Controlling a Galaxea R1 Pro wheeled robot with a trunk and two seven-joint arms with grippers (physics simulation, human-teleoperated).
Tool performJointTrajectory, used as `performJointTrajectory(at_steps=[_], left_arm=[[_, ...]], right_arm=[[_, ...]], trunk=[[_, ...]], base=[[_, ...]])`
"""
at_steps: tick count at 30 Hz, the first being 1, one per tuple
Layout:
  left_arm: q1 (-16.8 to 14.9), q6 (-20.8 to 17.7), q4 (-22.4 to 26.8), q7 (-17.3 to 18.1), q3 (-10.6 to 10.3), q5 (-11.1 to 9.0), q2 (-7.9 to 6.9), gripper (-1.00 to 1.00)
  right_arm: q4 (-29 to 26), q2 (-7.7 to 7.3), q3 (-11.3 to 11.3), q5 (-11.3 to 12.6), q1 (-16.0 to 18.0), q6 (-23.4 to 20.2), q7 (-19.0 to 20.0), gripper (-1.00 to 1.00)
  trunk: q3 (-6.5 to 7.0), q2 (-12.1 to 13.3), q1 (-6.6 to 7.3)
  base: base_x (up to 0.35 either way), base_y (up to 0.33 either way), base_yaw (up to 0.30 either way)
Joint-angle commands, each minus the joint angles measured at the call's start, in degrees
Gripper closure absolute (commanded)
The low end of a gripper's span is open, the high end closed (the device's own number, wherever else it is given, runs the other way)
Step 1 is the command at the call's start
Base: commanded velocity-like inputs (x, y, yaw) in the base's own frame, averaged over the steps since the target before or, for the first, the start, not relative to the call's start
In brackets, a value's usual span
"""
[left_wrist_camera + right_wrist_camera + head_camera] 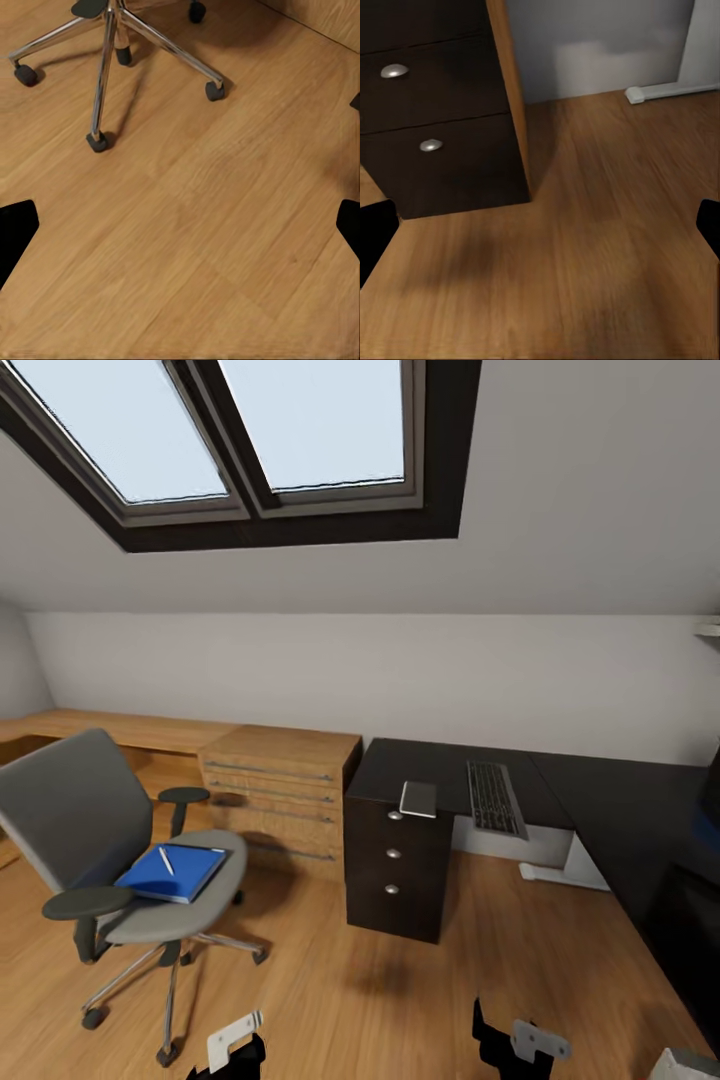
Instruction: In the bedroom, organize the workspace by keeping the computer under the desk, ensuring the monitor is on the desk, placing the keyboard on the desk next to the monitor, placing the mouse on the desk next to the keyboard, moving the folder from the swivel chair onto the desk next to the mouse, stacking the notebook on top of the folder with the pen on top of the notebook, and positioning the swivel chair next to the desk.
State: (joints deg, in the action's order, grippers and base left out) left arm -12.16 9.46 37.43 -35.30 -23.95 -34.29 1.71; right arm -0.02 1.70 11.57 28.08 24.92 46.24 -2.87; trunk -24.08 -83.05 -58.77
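Blue folder (172, 872) lies on the chair (110, 850) seat, pen (166, 860) on top. Keyboard (495, 798) sits on the black surface (600, 800); the small grey slab (418, 798) overhanging its front edge is probably the notebook. Left tool (180, 225) and right tool (540, 232) both hang wide open over the floor (330, 990), empty. Risks: lifting the folder tilted rolls the pen off; nudging the chair sends it rolling; brushing the slab knocks it off.

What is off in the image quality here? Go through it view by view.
Head view: wide-angle stretch bends the room, and the skylight is bright while the desk goes near black toward the right edge. Left wrist view: even light, with crisp highlights on the swivel chair base. Right wrist view: soft blur, and a dark shadow patch lies on the floor by the drawer unit.
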Motion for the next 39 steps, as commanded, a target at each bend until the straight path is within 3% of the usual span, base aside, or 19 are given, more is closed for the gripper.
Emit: performJointTrajectory(at_steps=[1,12,39], left_arm=[[-0.06,0.38,0.01,-0.31,-0.37,-0.61,-0.05,-1.00],[-0.06,0.38,0.01,-0.15,-0.18,-0.61,-0.55,-1.00],[-0.06,0.30,0.01,-0.21,-0.13,-0.60,-0.93,-1.00]], right_arm=[[0.05,0.04,0.50,0.26,0.04,0.02,-0.30,-1.00],[0.02,0.07,0.48,0.22,0.04,-1.93,-0.30,-1.00],[0.09,0.12,0.56,0.05,0.04,-2.12,-0.13,-1.00]], trunk=[[0.03,0.38,0.27],[1.04,4.79,2.68],[3.67,15.62,8.61]], base=[[-0.323,0.067,0.033],[-0.331,0.073,0.067],[-0.338,0.011,0.107]])
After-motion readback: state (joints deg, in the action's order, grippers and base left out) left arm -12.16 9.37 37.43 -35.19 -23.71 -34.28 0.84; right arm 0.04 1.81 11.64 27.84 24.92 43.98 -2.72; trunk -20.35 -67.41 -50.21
